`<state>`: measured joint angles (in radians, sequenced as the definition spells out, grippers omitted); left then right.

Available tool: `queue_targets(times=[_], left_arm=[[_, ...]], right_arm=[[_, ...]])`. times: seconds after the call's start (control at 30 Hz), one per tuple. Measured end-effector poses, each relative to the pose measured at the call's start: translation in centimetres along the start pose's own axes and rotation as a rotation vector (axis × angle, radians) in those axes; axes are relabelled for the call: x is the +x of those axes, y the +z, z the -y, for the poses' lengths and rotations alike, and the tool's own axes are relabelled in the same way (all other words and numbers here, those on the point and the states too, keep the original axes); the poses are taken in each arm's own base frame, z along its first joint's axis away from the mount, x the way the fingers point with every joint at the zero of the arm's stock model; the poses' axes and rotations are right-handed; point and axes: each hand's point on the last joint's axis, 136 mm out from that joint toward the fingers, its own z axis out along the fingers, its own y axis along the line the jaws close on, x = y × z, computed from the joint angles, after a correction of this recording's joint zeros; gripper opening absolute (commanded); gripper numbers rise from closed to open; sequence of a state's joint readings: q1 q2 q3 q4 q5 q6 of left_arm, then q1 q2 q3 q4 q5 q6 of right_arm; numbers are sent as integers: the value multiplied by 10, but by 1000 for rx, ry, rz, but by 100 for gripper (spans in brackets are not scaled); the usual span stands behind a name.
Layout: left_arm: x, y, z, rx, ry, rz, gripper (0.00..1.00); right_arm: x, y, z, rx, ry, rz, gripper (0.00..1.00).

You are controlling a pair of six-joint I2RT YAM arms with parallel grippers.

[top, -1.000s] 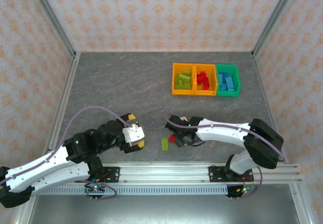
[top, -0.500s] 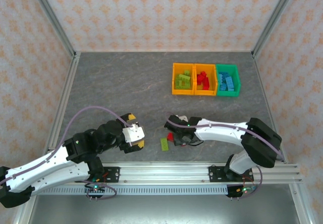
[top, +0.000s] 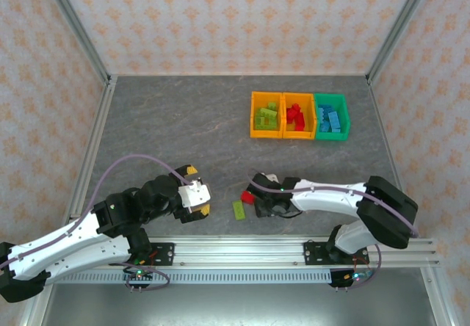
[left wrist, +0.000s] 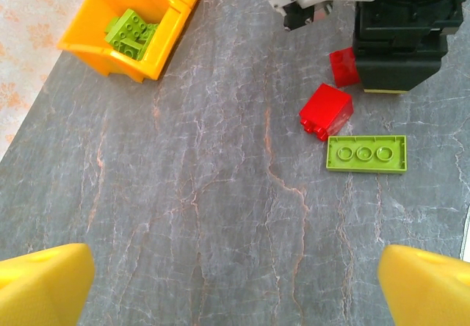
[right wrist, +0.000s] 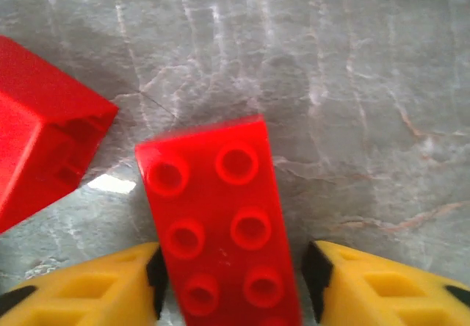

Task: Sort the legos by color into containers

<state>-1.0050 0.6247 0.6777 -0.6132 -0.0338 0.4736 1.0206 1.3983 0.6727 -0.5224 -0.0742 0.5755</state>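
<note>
Since a second ago, the right gripper (right wrist: 231,289) has widened its jaws and shifted slightly toward 5 o'clock in the top view. The jaws stand parted astride a red lego (right wrist: 220,223) lying studs-up, not clamped on it. The left gripper (left wrist: 235,289) hangs fully spread and empty. A tipped red lego (right wrist: 44,164) lies at 10 o'clock, a lime lego (top: 239,209) at 8 o'clock. You are at the red pickup step: close squarely, lift, then carry toward 1 o'clock to the middle orange bin (top: 297,134)
</note>
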Motion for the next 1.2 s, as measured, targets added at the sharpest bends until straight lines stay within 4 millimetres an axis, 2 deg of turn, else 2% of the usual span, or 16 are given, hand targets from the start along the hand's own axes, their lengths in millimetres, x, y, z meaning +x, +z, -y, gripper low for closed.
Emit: queue_targets(times=[0.13, 0.23, 0.27, 0.33, 0.43, 0.63, 0.7, 0.77, 0.87, 0.93, 1.03, 1.1, 1.2], left_arm=[[0, 0, 0, -1, 0, 0, 100], [0, 0, 0, -1, 0, 0, 100], [0, 0, 0, -1, 0, 0, 100], [0, 0, 0, -1, 0, 0, 100], [0, 0, 0, 0, 0, 0, 100], [0, 0, 0, 1, 7, 0, 100], [0, 0, 0, 1, 8, 1, 100], [0, 0, 0, 1, 8, 0, 100], [0, 0, 0, 1, 8, 0, 100], [0, 0, 0, 1, 8, 0, 100], [0, 0, 0, 1, 8, 0, 100], [0, 0, 0, 0, 8, 0, 100], [0, 0, 0, 0, 8, 0, 100]], right_arm=[[-2, -11, -2, -38, 2, 31, 63], [-1, -8, 0, -28, 0, 23, 59], [0, -5, 0, -20, -3, 16, 55], [3, 4, 4, 15, -12, -4, 40], [0, 3, 6, 45, -7, -8, 25], [-4, 0, 7, 56, 16, 6, 19], [-13, -4, 9, 57, 35, 34, 19], [-35, -15, 13, 46, 80, 94, 18], [-90, -46, 29, 36, 179, 236, 18], [-136, -74, 49, 42, 256, 353, 18], [-191, -107, 89, 87, 347, 486, 18], [-219, -119, 115, 128, 390, 533, 18], [-258, -113, 147, 191, 424, 539, 19]])
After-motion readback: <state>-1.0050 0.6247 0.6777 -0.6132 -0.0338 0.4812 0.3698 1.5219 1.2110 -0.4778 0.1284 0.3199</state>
